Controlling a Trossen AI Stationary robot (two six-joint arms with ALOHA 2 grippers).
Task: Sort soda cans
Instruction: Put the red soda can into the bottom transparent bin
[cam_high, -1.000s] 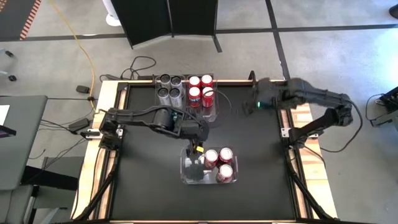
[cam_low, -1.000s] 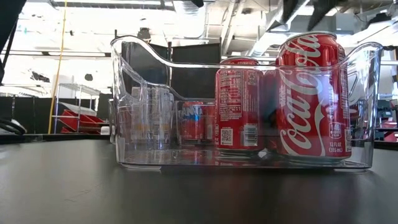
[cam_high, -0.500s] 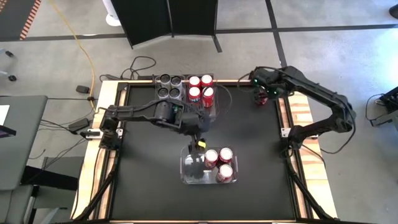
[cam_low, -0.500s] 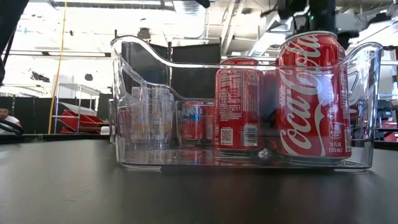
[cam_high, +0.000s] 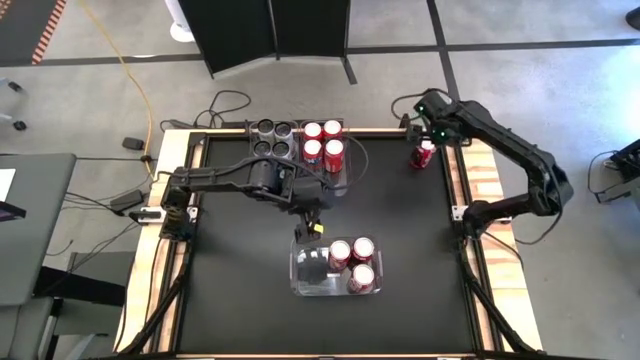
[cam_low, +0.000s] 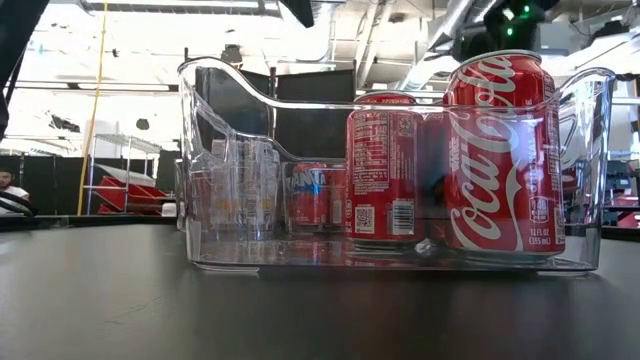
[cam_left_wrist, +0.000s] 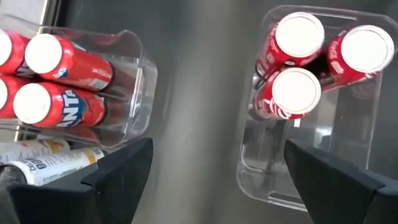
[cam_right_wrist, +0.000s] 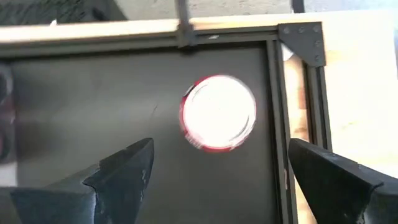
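A lone red can (cam_high: 424, 155) stands upright at the far right corner of the worktop (cam_high: 400, 240), well apart from the bins; its long axis is vertical and its silver top faces up. The right hand (cam_high: 432, 130) hangs just above and slightly beyond it; in the right wrist view the can (cam_right_wrist: 218, 113) lies between the two dark fingers (cam_right_wrist: 124, 174), which stand wide apart and hold nothing. A straight descent would bring the fingers down on either side of the can body. The right arm is much the nearer to this can.

The near bin (cam_high: 300, 285) holds three red cans (cam_high: 352, 262) upright in its right half; its left half is bare. In the low view the nearest of these (cam_low: 503, 150) reads "Coca-Cola" in white script, and the one behind it (cam_low: 384, 165) shows a nutrition panel and a barcode.

Of the two far bins, the left one holds silver-grey cans (cam_high: 272, 140) and the right one red cans (cam_high: 324, 142). In the left wrist view one of these red cans (cam_left_wrist: 65, 109) reads "Fanta".

The left hand (cam_high: 310, 225) hovers between the near and far bins, fingers (cam_left_wrist: 118, 177) wide apart and empty.
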